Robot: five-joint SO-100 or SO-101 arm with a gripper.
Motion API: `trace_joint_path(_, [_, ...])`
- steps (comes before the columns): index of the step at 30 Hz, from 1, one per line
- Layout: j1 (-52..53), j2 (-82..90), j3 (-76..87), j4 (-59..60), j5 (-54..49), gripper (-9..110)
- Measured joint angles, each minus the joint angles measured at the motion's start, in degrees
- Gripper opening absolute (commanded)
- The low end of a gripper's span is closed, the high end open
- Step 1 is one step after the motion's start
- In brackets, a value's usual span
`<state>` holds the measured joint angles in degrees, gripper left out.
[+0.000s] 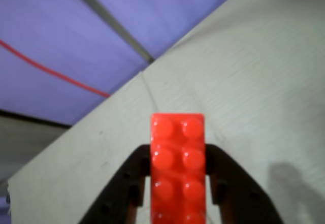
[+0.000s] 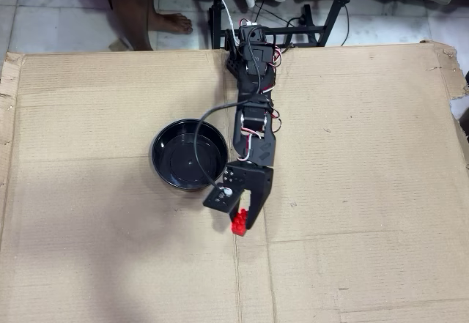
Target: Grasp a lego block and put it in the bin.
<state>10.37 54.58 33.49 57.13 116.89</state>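
Note:
The red lego block [image 1: 177,168] sits between my gripper's two black fingers, studs toward the wrist camera. My gripper [image 1: 177,173] is shut on it. In the overhead view the gripper [image 2: 239,223] holds the red block [image 2: 239,223] over the cardboard, just below and to the right of the black round bin [image 2: 188,154]. The bin does not show in the wrist view.
A large cardboard sheet [image 2: 352,162] covers the table top under the arm. The arm's base [image 2: 249,41] stands at the sheet's far edge, with cables and a metal stand behind it. A person's bare foot [image 2: 157,23] is beyond the far edge.

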Motion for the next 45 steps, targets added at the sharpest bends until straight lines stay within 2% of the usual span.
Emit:
trace_joint_path(24, [12.8, 12.4, 0.0, 31.4, -11.4, 7])
trace_joint_path(45, [17.8, 12.7, 0.0, 44.2, -12.0, 8])
